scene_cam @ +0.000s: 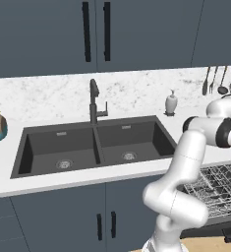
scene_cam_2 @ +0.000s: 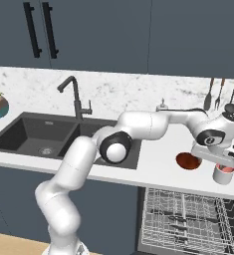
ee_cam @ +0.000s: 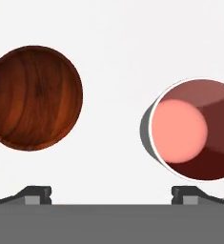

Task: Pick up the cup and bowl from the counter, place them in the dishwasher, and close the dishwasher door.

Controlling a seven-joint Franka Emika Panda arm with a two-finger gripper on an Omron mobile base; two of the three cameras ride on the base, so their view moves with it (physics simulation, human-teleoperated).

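Counter (scene_cam_2: pixel 158 164) holds one bowl (ee_cam: pixel 33 97) and one cup (ee_cam: pixel 194 129).

Cup (ee_cam: pixel 194 129) upright on counter (scene_cam_2: pixel 158 167), pale wall, red-pink inside; bowl (ee_cam: pixel 33 97) dark red-brown wood grain, round, upright, beside cup, apart; dishwasher (scene_cam_2: pixel 188 224) below counter edge, open, grey wire rack pulled out, black interior.
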